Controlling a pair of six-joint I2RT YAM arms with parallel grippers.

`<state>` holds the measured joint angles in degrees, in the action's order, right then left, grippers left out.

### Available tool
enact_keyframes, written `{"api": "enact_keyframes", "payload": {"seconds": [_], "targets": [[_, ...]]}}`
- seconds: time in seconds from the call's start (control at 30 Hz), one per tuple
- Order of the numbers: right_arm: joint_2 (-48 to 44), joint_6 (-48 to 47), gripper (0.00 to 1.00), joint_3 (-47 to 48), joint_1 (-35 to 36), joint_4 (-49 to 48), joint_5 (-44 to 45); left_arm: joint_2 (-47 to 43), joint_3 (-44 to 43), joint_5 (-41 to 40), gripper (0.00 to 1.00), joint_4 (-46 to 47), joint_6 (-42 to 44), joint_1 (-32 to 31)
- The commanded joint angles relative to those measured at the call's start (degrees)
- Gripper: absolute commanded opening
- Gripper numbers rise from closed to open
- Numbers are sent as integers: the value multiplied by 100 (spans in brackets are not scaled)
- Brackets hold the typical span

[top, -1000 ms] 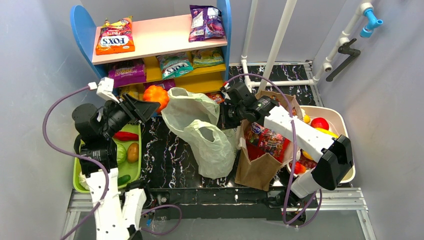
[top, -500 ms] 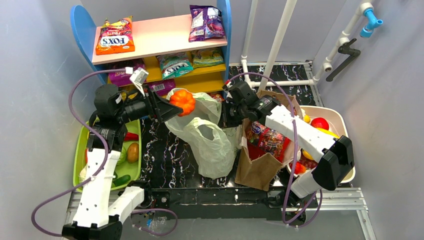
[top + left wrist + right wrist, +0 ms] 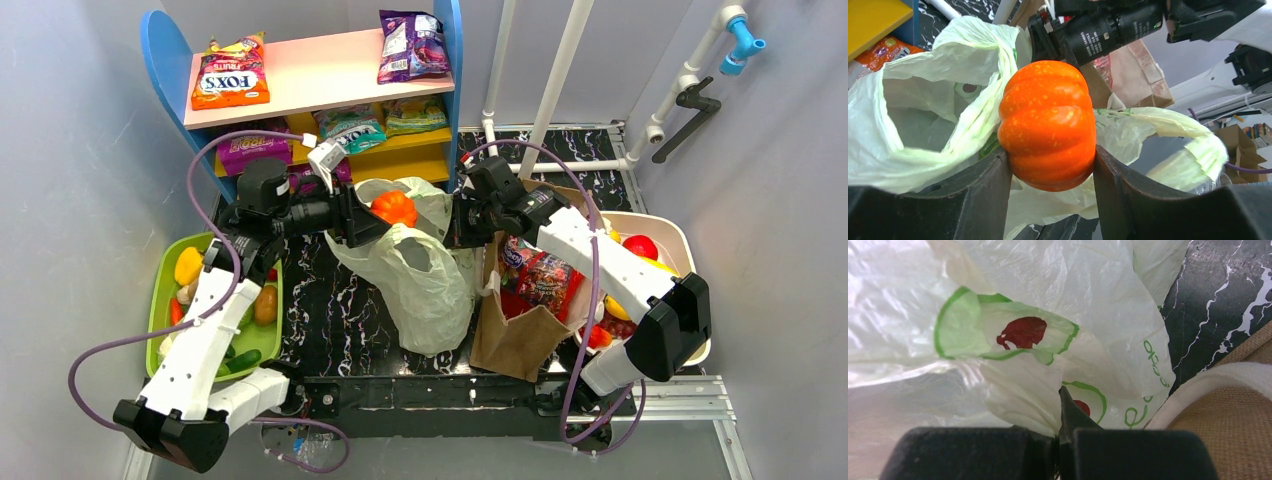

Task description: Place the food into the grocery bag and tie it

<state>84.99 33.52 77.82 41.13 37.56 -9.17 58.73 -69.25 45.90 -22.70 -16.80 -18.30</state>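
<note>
Presently the orange pumpkin (image 3: pixel 395 208) is clamped in the left gripper (image 3: pixel 368 216) above the grocery bag (image 3: pixel 428 295), near the far edge of the tabletop (image 3: pixel 330 310). The bag's plastic is pinched by the closed right gripper (image 3: pixel 1060 426). A yellow piece (image 3: pixel 188 266) and, seemingly, a potato (image 3: pixel 265 305) are held in the green tray (image 3: pixel 155 312) at the left edge.

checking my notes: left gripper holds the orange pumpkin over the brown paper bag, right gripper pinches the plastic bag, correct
One slip: the left gripper holds the orange pumpkin over the plastic bag, not the brown paper bag, as the top view shows. The right gripper does pinch it.
</note>
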Motion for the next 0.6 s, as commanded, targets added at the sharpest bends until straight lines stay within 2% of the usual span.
{"api": "enact_keyframes", "payload": {"seconds": [0.0,0.3,0.37,0.43,0.47,0.5,0.53,0.57], "targets": [[-181,-126,1,4,-69,-3,-3,34,2,-311,0,-197,303,-222],[-174,-133,1,19,-105,-6,-57,217,-13,-900,2,-422,471,-513],[-166,-134,1,11,-109,-9,-73,231,-23,-940,17,-432,462,-543],[-175,-134,1,-6,-106,-16,-80,234,-39,-980,39,-448,466,-571],[-175,-131,1,-11,-105,-23,-87,229,-53,-1010,58,-462,451,-585],[-174,-130,1,-21,-105,-26,-97,226,-72,-1044,84,-474,440,-597],[-175,-134,1,-28,-105,-34,-97,220,-91,-1058,95,-482,435,-604],[-172,-130,1,-35,-105,-35,-103,205,-109,-1070,98,-497,420,-609]]}}
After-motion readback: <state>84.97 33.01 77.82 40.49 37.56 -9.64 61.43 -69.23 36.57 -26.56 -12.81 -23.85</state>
